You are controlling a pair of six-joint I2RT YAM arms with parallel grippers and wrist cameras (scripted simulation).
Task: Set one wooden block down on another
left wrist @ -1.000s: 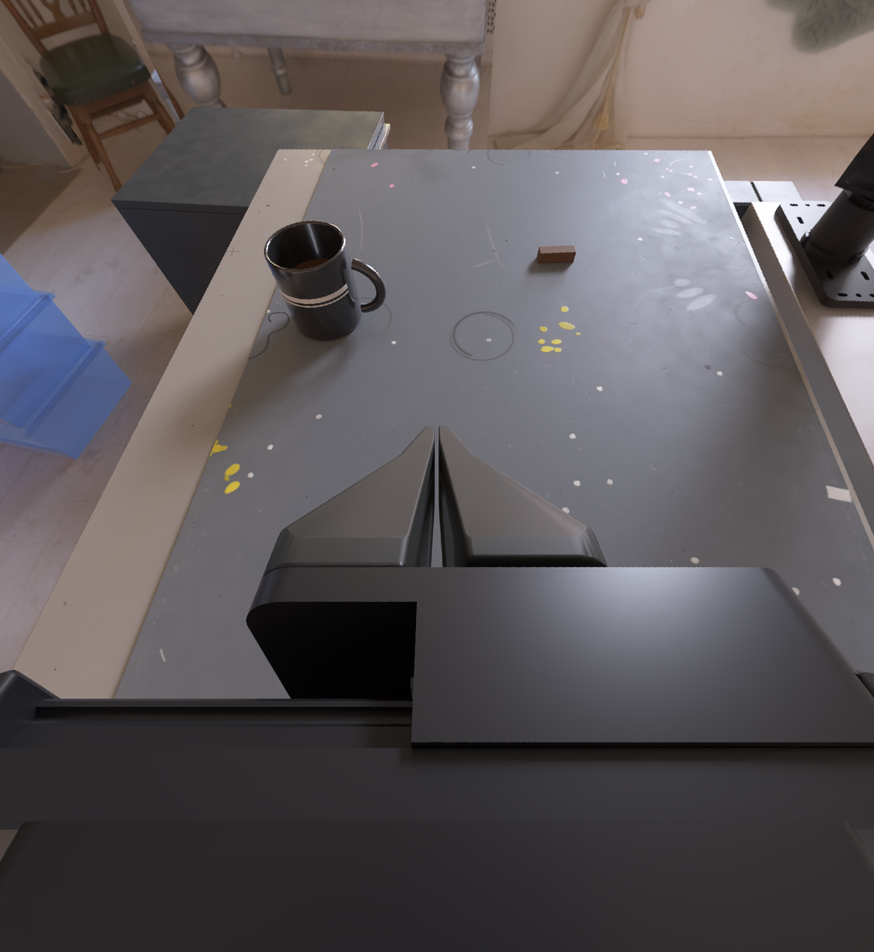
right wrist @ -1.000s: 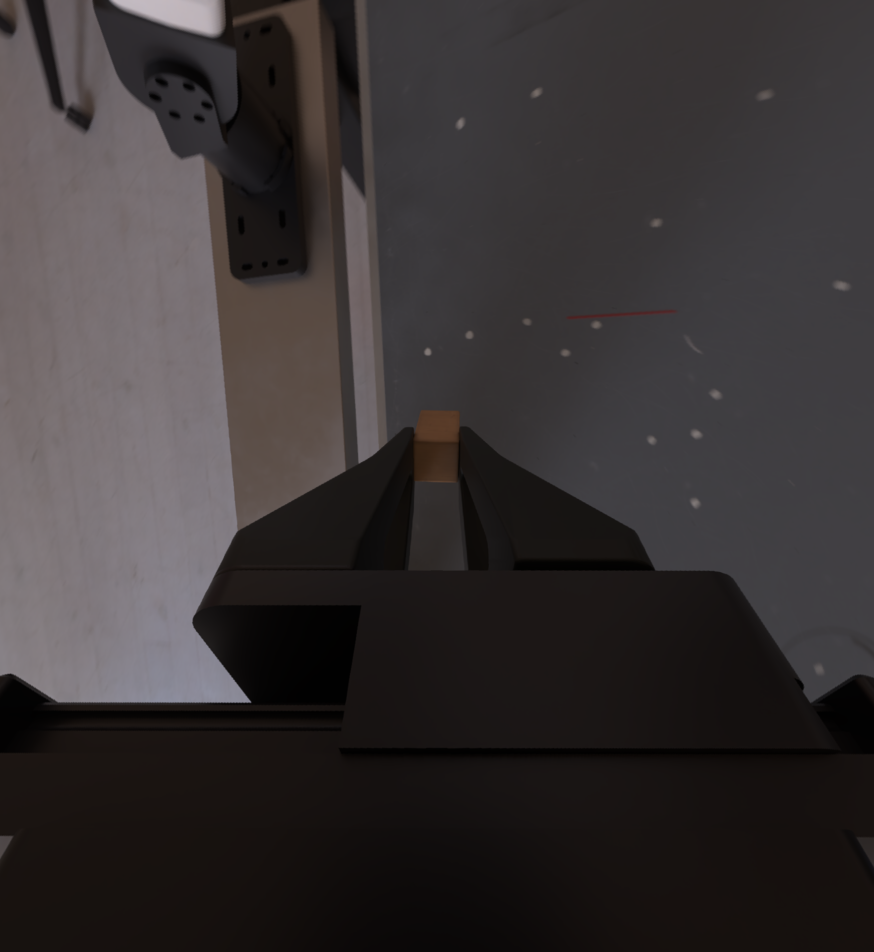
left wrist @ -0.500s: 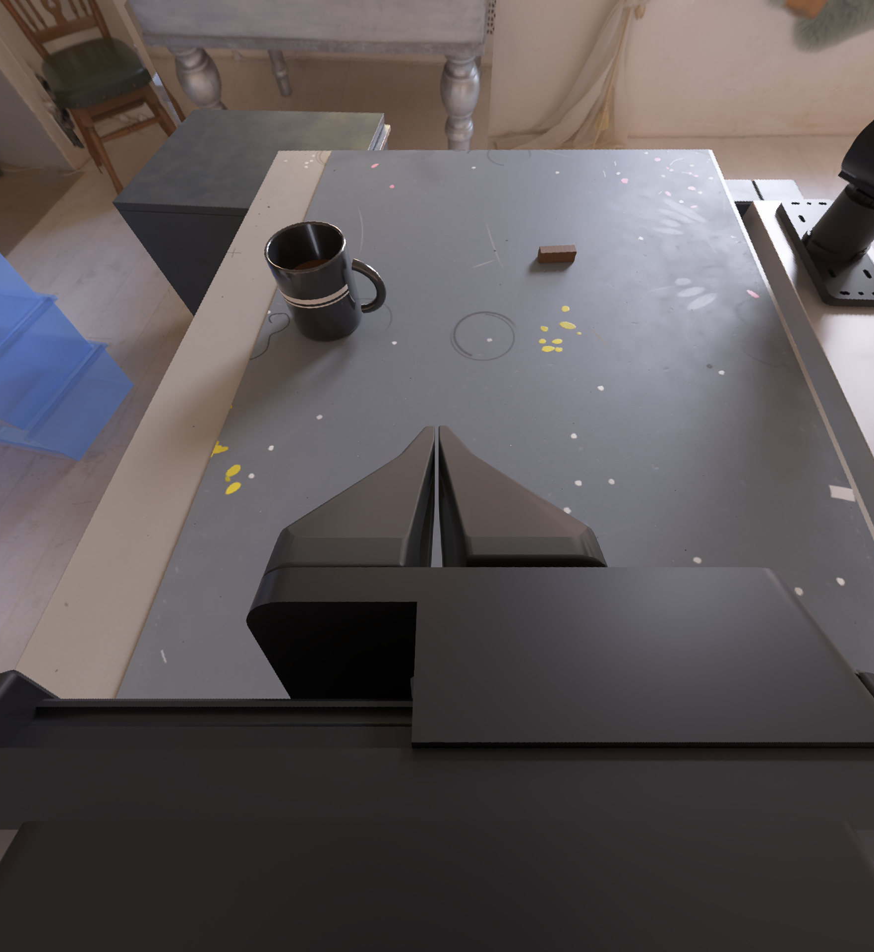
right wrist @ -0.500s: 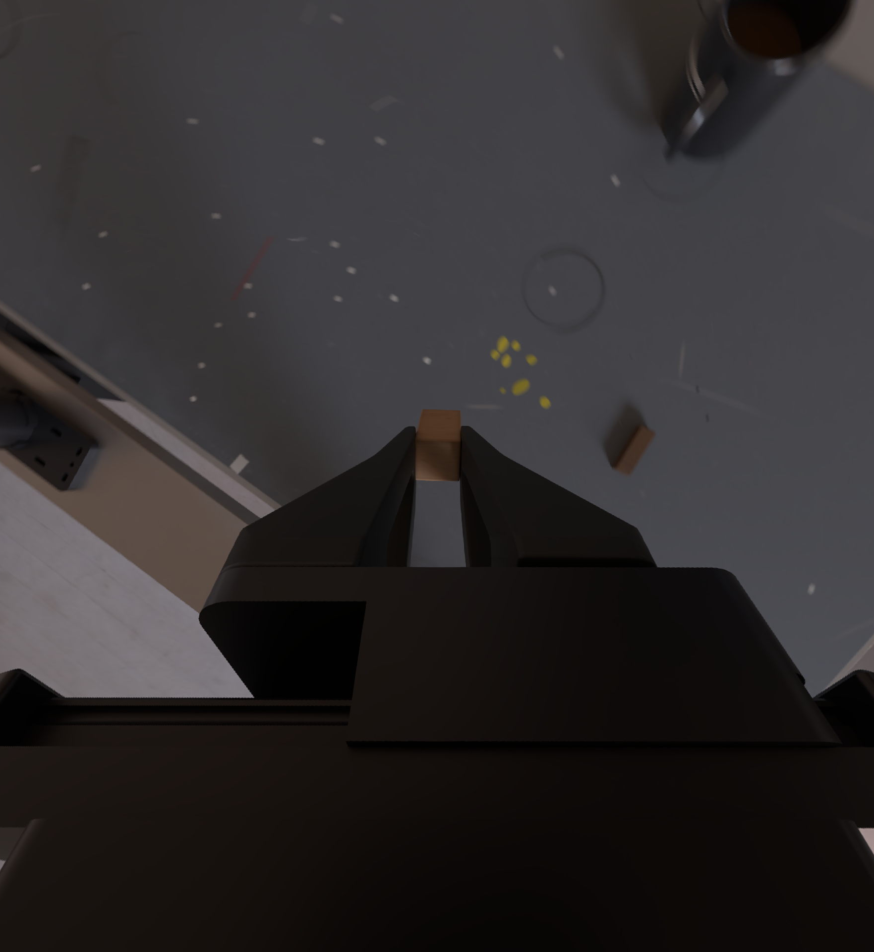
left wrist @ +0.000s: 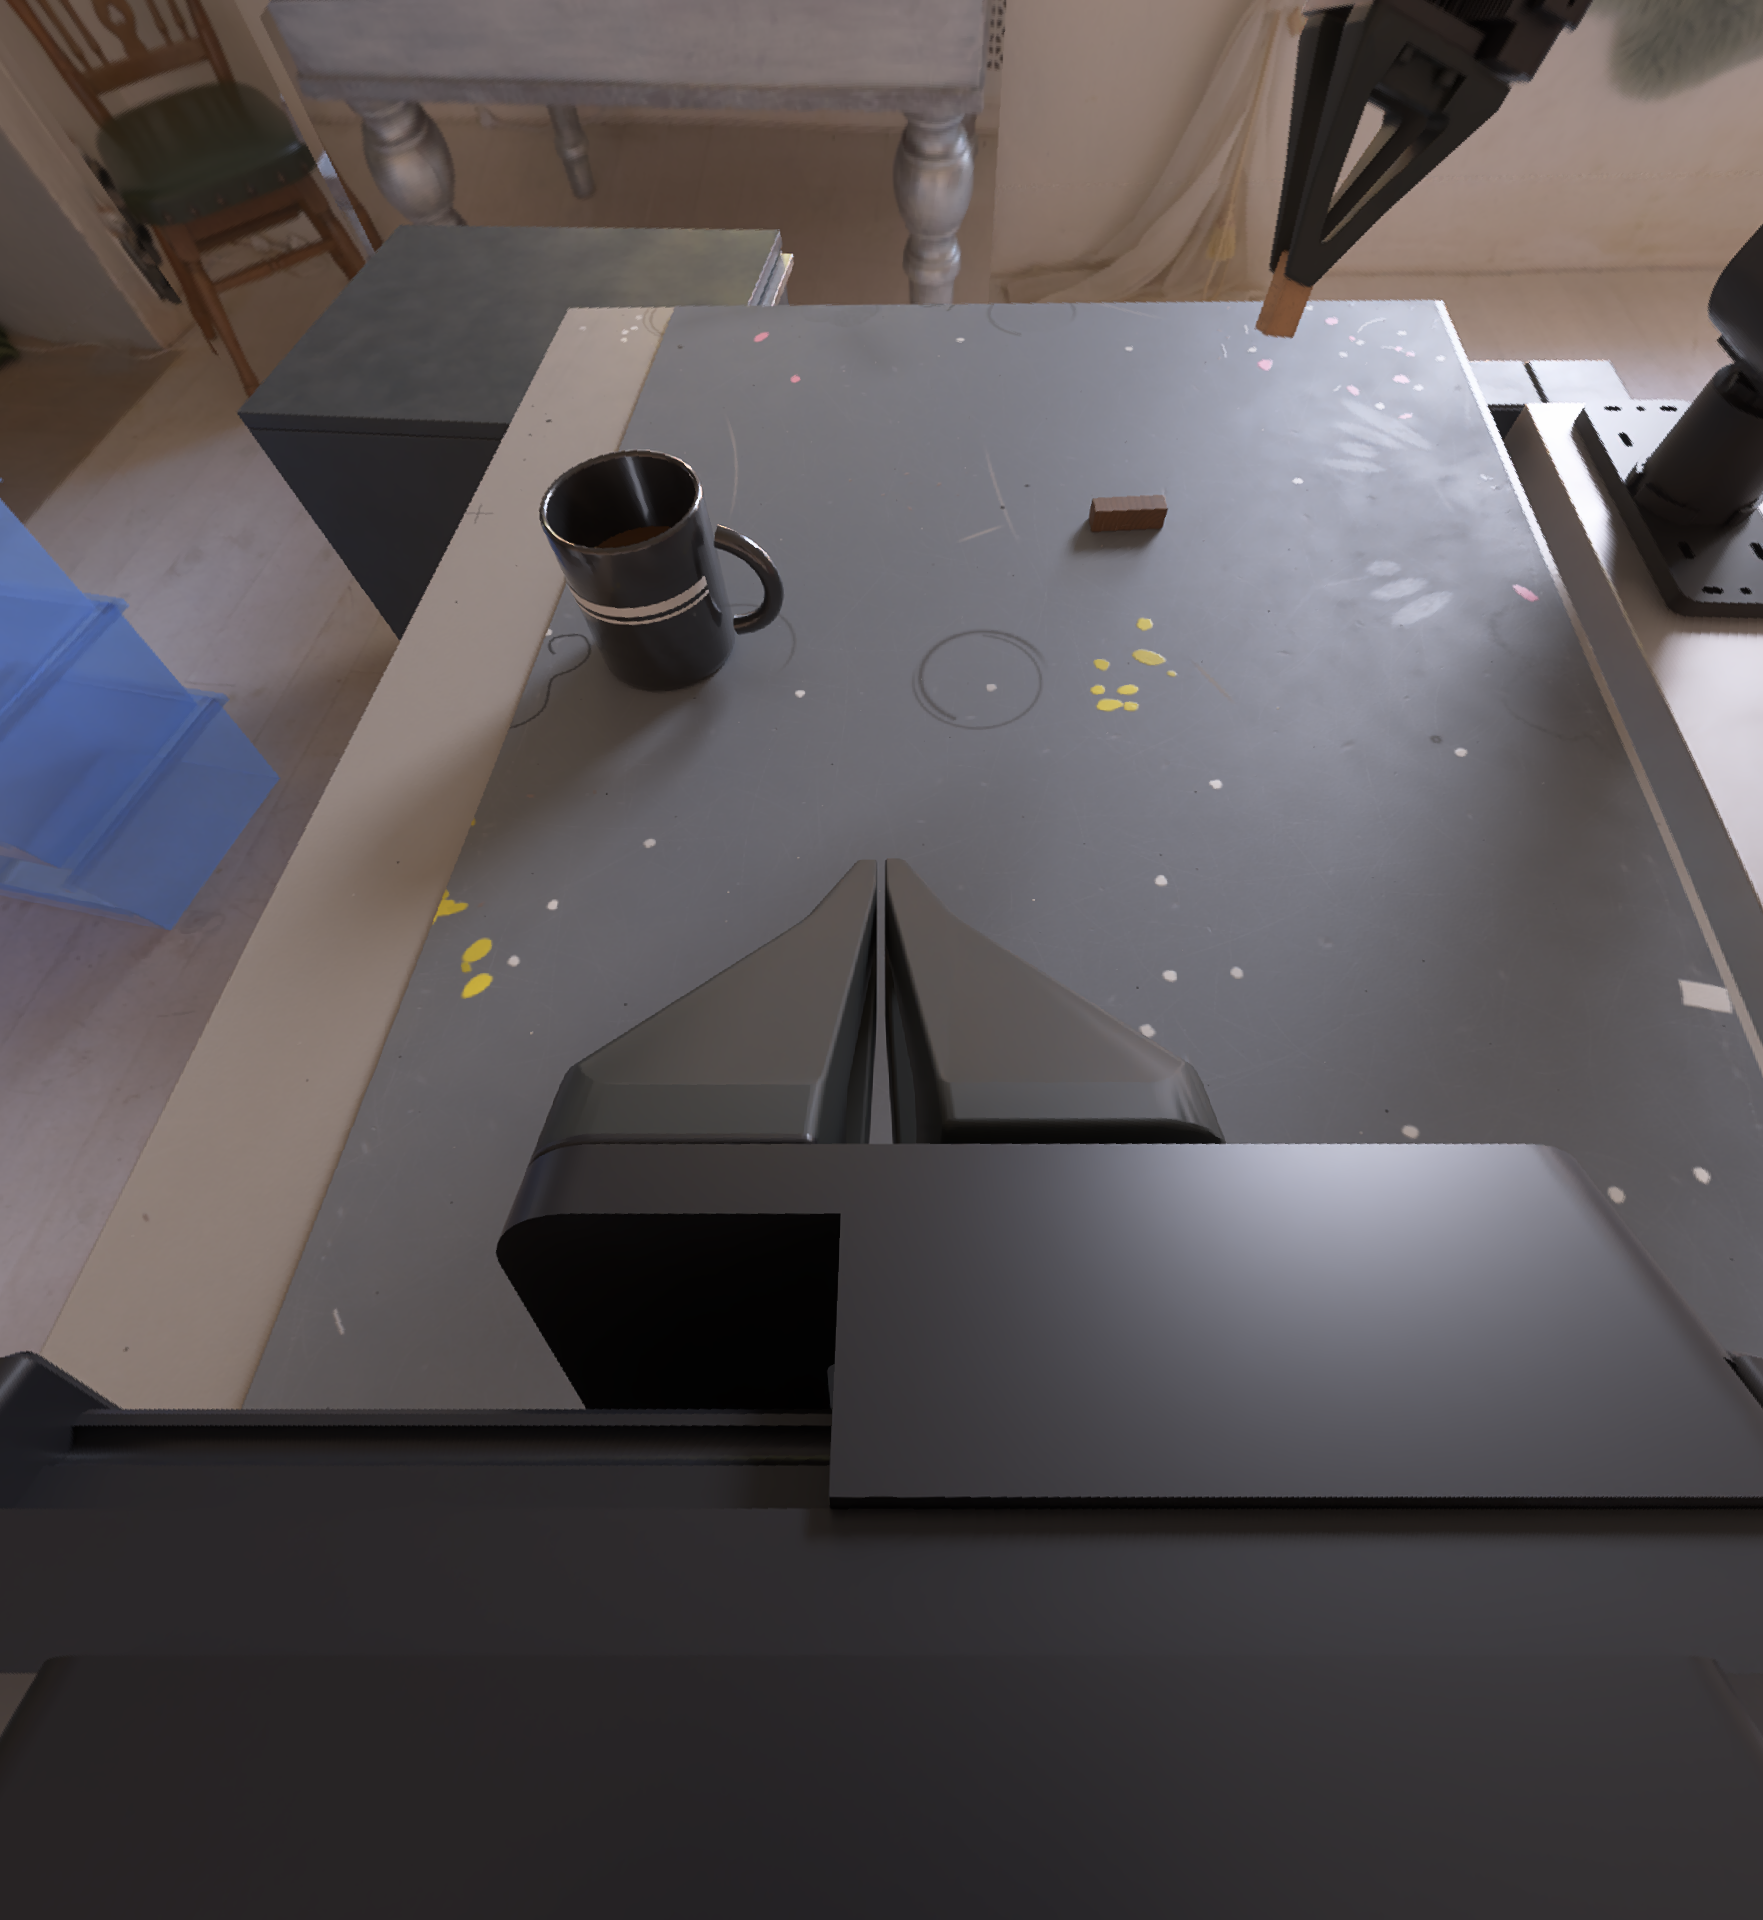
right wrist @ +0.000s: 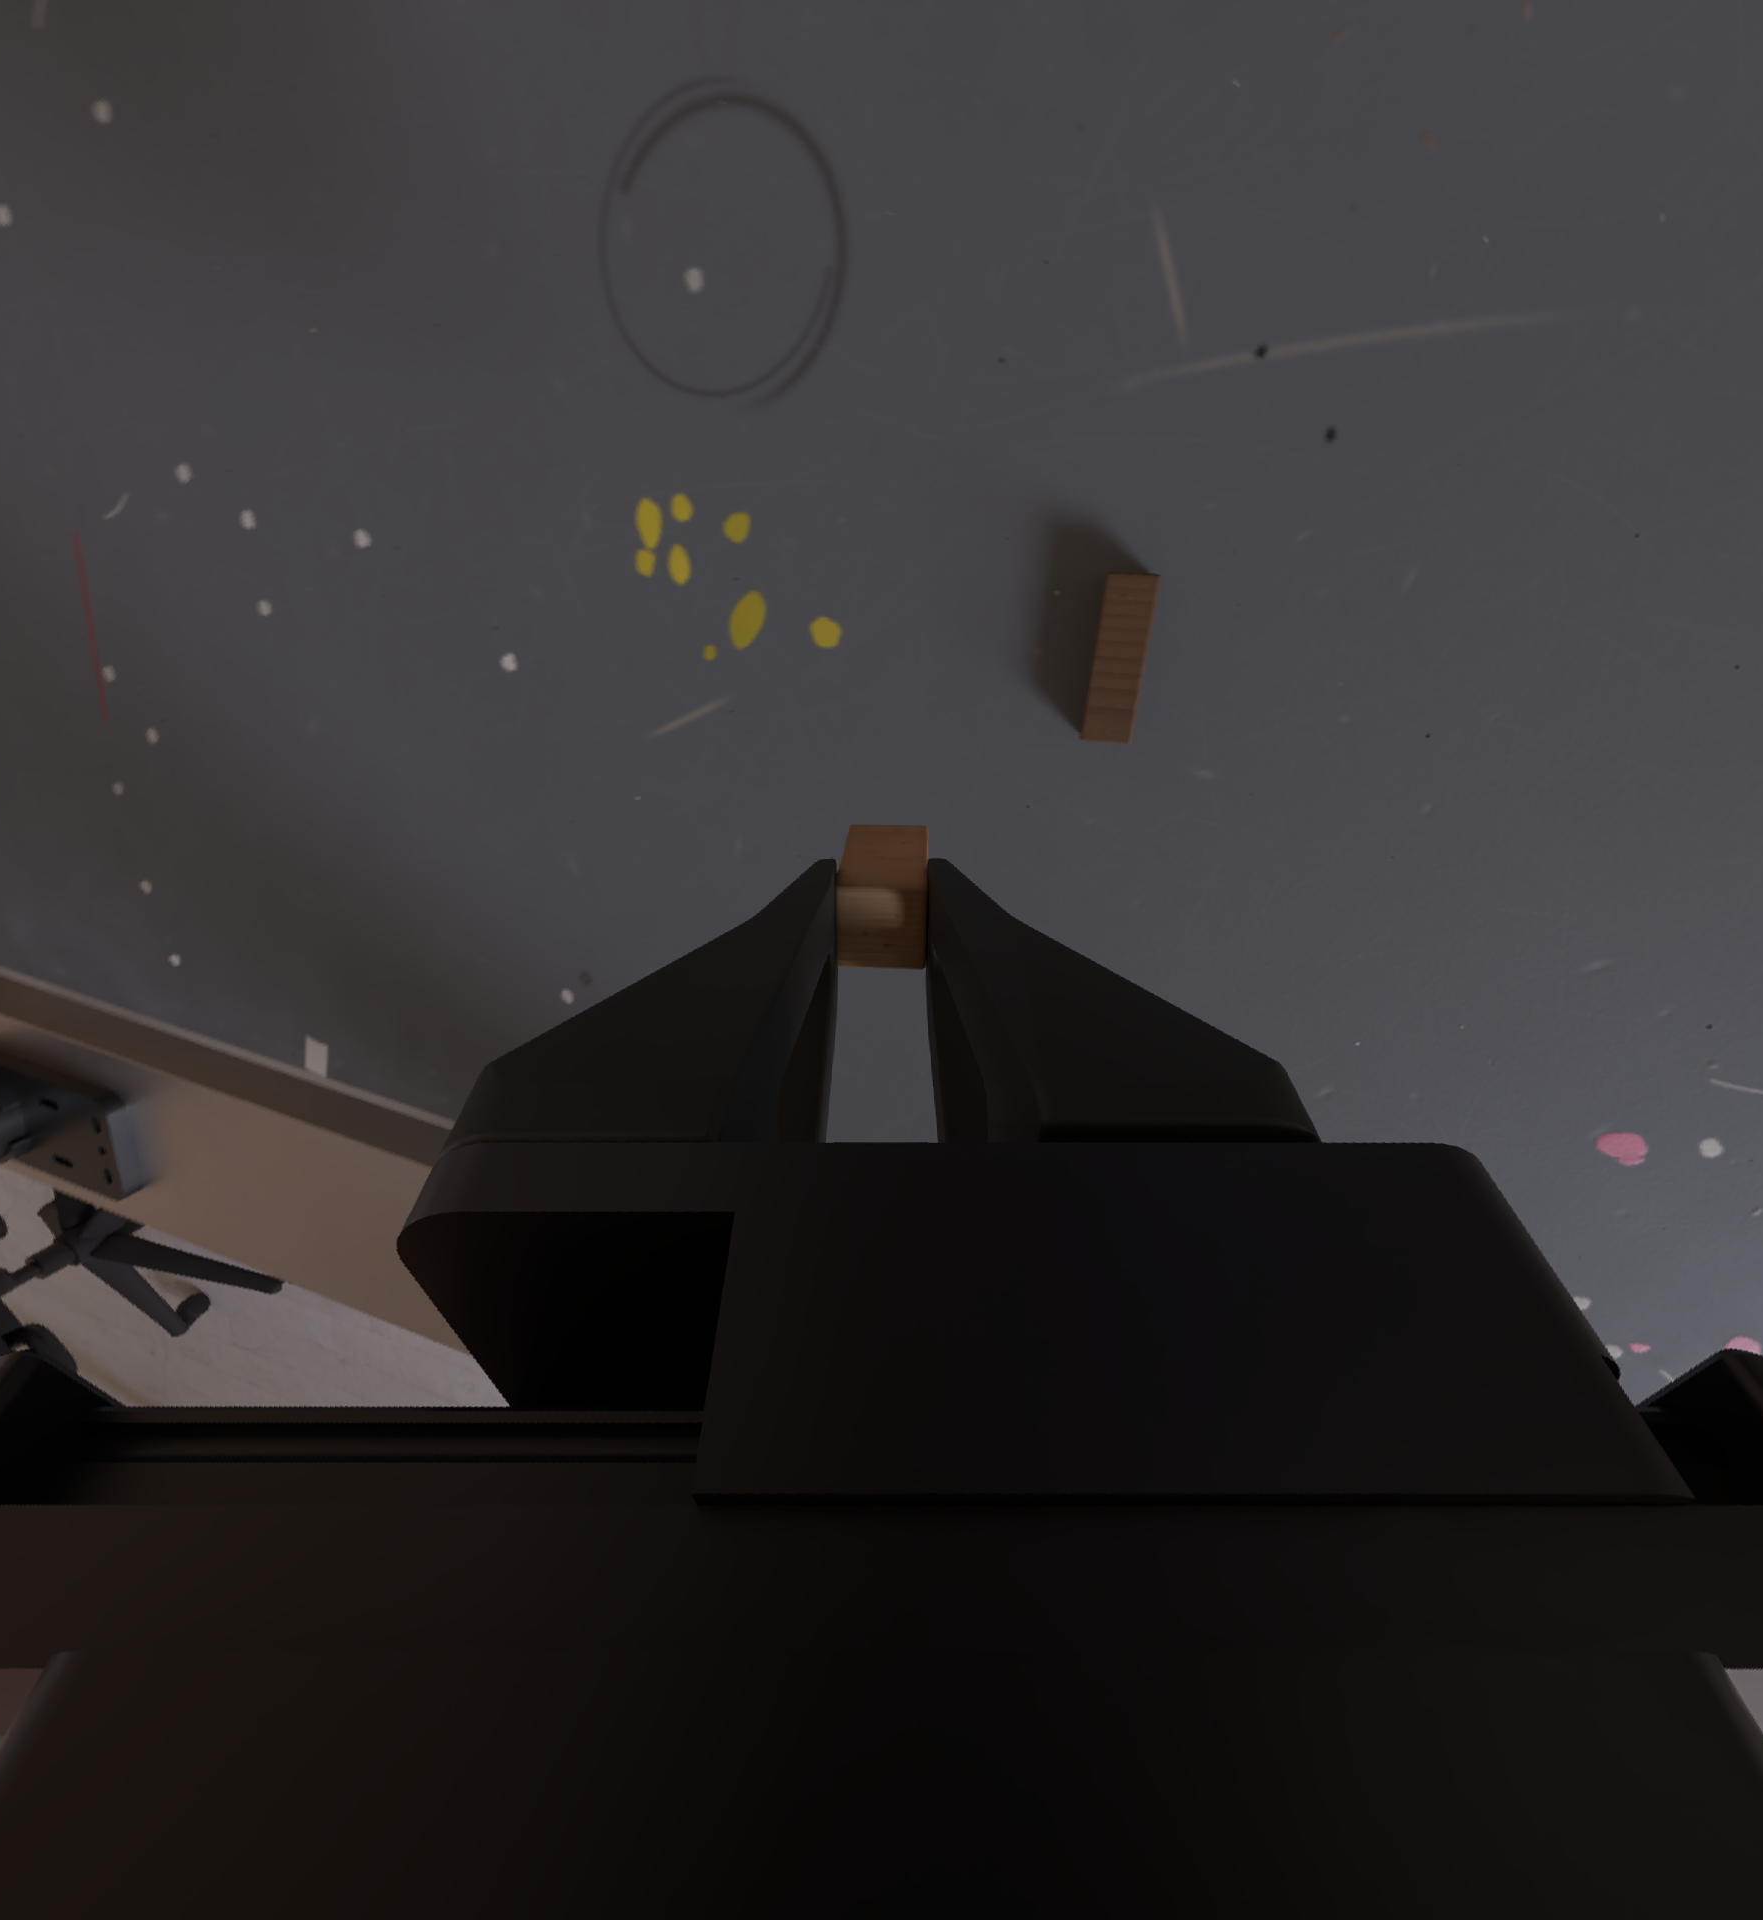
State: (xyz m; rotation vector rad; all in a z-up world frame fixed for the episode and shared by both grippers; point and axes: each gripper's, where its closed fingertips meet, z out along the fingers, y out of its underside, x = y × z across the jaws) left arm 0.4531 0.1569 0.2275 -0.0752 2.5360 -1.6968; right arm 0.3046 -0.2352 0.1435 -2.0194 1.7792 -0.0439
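Observation:
A flat wooden block (left wrist: 1127, 512) lies on the grey table (left wrist: 1272, 831) toward its far side; it also shows in the right wrist view (right wrist: 1120, 658), ahead and to the right of my right fingertips. My right gripper (right wrist: 883, 894) is shut on a second wooden block (right wrist: 883, 899) and holds it high above the table. In the left wrist view that gripper (left wrist: 1295, 272) hangs at the top right with the held block (left wrist: 1283, 307) at its tips. My left gripper (left wrist: 879, 883) is shut and empty, over the near middle of the table.
A black mug (left wrist: 648, 571) with a white stripe stands at the table's far left. The right arm's base (left wrist: 1708, 488) is bolted beside the table's right edge. A dark cabinet (left wrist: 503, 332), a chair (left wrist: 202, 166) and a blue bin (left wrist: 35, 686) stand off the table to the left.
My right gripper has swung with its block from near the table's edge to over the far middle, closer to the lying block. It has come into the left wrist view. The left gripper has not moved.

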